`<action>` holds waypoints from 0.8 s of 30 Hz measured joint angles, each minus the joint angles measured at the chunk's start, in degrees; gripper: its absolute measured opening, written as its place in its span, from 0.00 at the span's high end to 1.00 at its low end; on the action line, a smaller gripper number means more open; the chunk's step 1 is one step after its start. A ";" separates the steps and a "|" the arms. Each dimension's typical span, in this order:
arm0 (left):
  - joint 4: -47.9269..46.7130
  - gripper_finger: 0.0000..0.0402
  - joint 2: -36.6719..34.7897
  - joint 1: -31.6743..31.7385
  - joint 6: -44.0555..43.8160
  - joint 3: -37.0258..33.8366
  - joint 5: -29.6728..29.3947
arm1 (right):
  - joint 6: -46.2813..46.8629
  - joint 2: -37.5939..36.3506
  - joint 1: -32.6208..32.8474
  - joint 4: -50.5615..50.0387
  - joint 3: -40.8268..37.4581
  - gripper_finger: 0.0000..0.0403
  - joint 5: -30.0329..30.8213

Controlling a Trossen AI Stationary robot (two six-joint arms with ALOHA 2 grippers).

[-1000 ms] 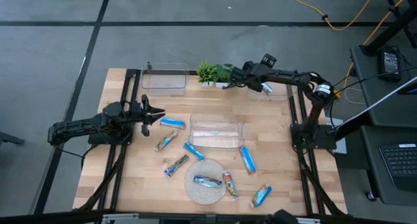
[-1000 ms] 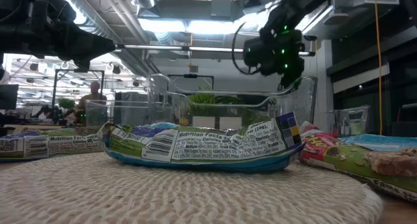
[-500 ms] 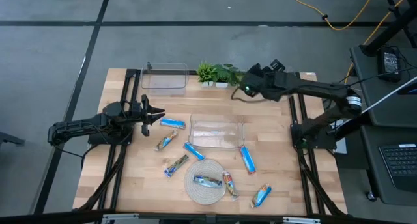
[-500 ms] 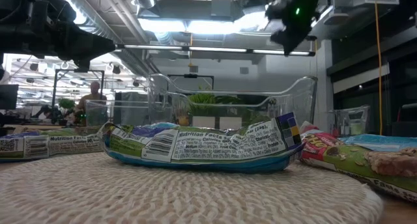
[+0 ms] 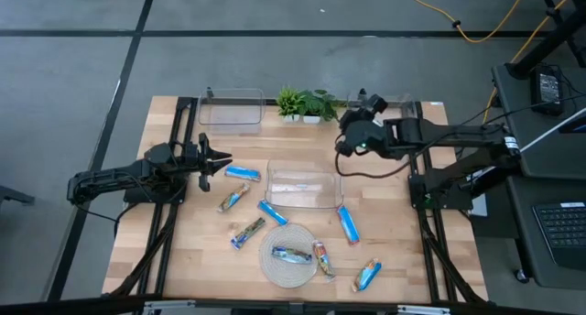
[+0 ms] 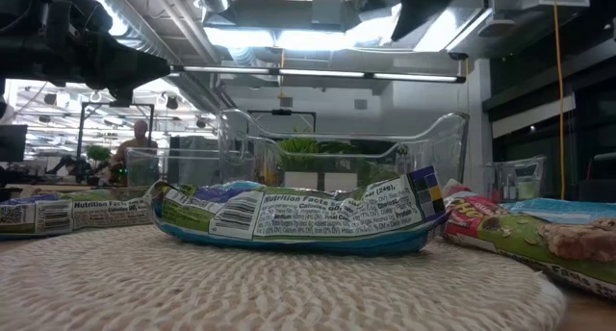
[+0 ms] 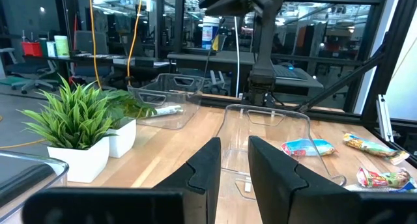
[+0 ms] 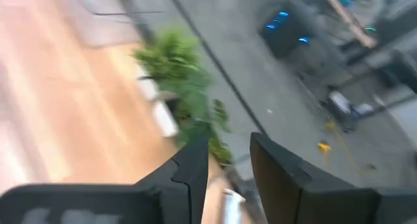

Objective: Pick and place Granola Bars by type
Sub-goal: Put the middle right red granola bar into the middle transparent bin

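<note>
The right pincer [image 5: 346, 137] has swung away from the potted plant [image 5: 302, 103] toward the middle bin [image 5: 304, 189], fingers slightly apart and empty. The left pincer [image 5: 220, 159], fingers narrowly apart, holds its spot just beside that bin's left; the granola bars [image 5: 243, 174] lie unmoved around the bin on the table [image 5: 183, 260].

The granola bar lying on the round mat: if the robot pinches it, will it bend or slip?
The granola bar on the round mat has a crinkly, shiny wrapper, so it may slip. Its flat ends would probably flop; the middle looks firmer. Lying flat, it shouldn't roll.
</note>
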 joint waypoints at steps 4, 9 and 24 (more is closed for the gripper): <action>-0.01 0.82 -0.01 0.01 0.00 0.01 0.00 | -3.03 0.13 1.18 0.87 0.00 0.71 -3.46; 0.00 0.82 -0.02 0.02 0.00 0.01 0.00 | -4.41 -0.09 1.75 1.95 -2.45 0.71 -3.45; -0.01 0.82 -0.01 0.01 0.00 0.00 0.01 | -5.01 -3.70 1.73 12.96 -17.02 0.71 -4.67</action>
